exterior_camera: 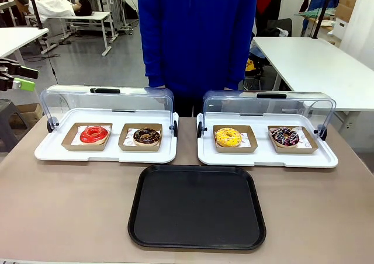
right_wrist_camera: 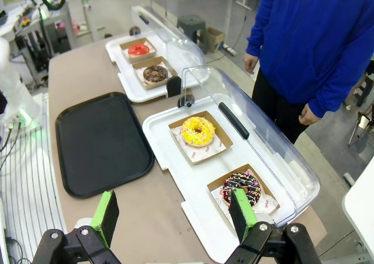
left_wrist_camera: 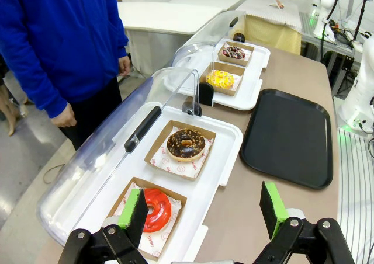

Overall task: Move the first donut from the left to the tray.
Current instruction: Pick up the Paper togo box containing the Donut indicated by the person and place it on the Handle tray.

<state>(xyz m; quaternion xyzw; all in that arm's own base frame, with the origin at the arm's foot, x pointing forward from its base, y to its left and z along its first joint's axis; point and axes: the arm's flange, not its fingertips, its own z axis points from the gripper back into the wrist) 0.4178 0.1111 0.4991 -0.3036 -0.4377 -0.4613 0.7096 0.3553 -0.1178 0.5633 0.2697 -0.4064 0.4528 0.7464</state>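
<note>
Both sets of jaws released and holding nothing.

(a) left gripper: black, green-padded fingers spread wide; hangs off the left end of the table, apart from everything on it. Just past its fingers in the left wrist view, glossy red-iced ring donut, leftmost of four, lying flat on printed white paper in a shallow brown cardboard tray. Sits on a long white display tray, clear domed lid swung up and back toward the far side. Next along the same white tray, chocolate-brown donut with pale crumbs in its own cardboard tray.

(b) right gripper: fingers likewise wide apart. Looks down on a second white display tray, lid also raised, bearing a yellow-iced donut and a dark donut with coloured sprinkles, each in a cardboard tray.

(c) between the two arms, on the near half of the brown tabletop, large flat black rectangular plastic tray with rounded corners and raised rim, just in front of both white trays, apart from the red donut.

(d) at the far edge, person in a blue sweater, standing behind the raised lids.
</note>
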